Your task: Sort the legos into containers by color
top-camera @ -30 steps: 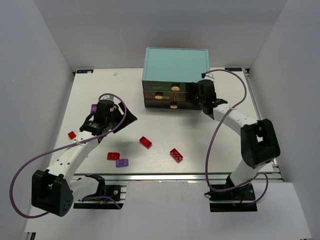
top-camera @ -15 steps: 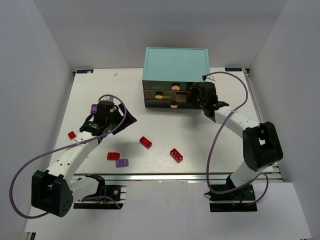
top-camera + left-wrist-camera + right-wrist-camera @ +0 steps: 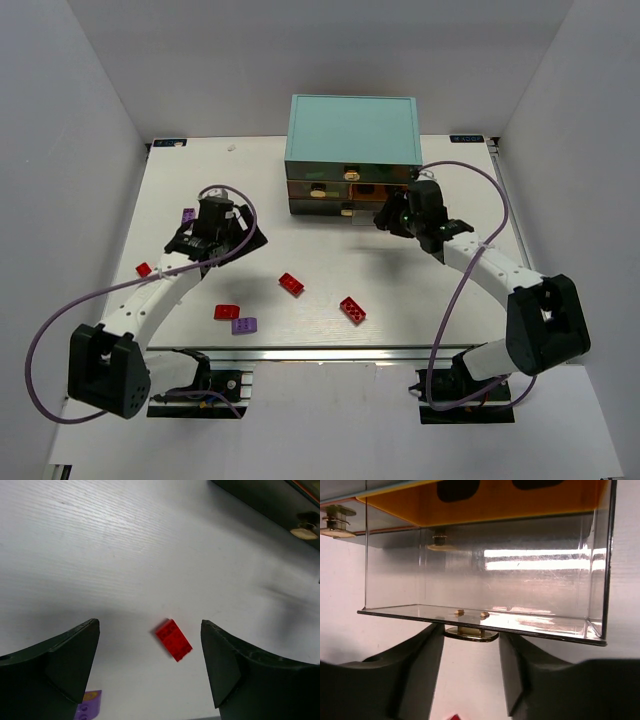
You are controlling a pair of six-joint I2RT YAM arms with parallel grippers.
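Drawing back from the cabinet [image 3: 350, 128] since a second ago, my right pincer [image 3: 470, 634] pinches the cream knob [image 3: 471, 633] of a see-through drawer [image 3: 485, 585], which is pulled out toward me with its long side across my fingers. My left pincer [image 3: 149, 624] hangs spread, and a red lego [image 3: 173, 640] lies between its fingers, slanting diagonally.

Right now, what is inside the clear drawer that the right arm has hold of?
The clear drawer looks empty: only bare floor and two small fastener ends behind its knob, which the right end effector grips. Glare hides part of the back wall.
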